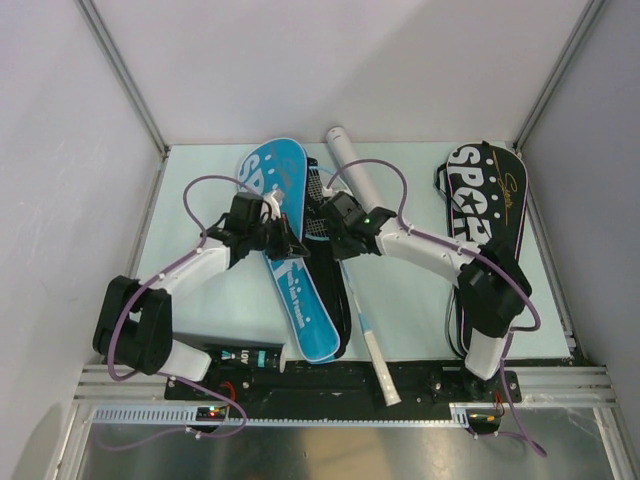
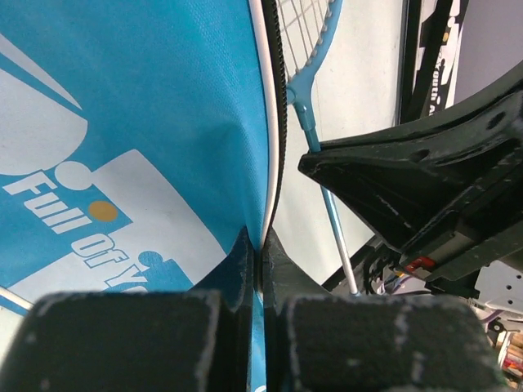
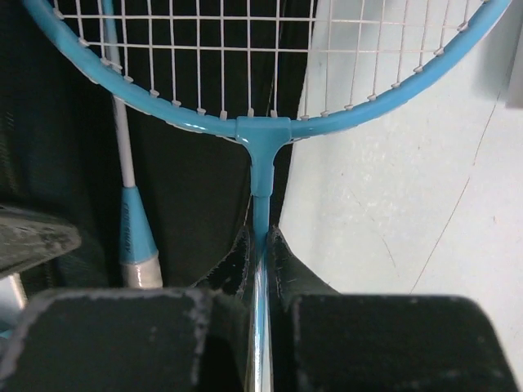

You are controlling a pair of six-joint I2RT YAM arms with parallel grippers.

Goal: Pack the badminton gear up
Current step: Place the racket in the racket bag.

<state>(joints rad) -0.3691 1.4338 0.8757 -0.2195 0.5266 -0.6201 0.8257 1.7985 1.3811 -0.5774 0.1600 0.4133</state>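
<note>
Left gripper (image 2: 261, 255) sits right at the lens in the left wrist view, fingers pinched together on the white-piped edge of the blue cover (image 2: 122, 122), with zipper teeth running beside the piping. In the right wrist view the right gripper (image 3: 260, 245) is clamped on the shaft of the blue racket (image 3: 261, 131) just below the throat. The strung head lies partly over black lining, partly over bare table. Only that view shows a second racket (image 3: 129, 220), white shaft with a blue cone, lying on the black lining beside it. The top view shows the black cover (image 1: 488, 200) flat at far right, well apart from both grippers, and the white tube (image 1: 350, 160) near the blue cover's wide end. A white handle (image 1: 377, 360) sticks out over the near rail (image 1: 560, 385). Count: two covers, two rackets, two tubes. The table (image 1: 420, 290) is pale green, with white walls on three sides and metal posts in the far corners.
</note>
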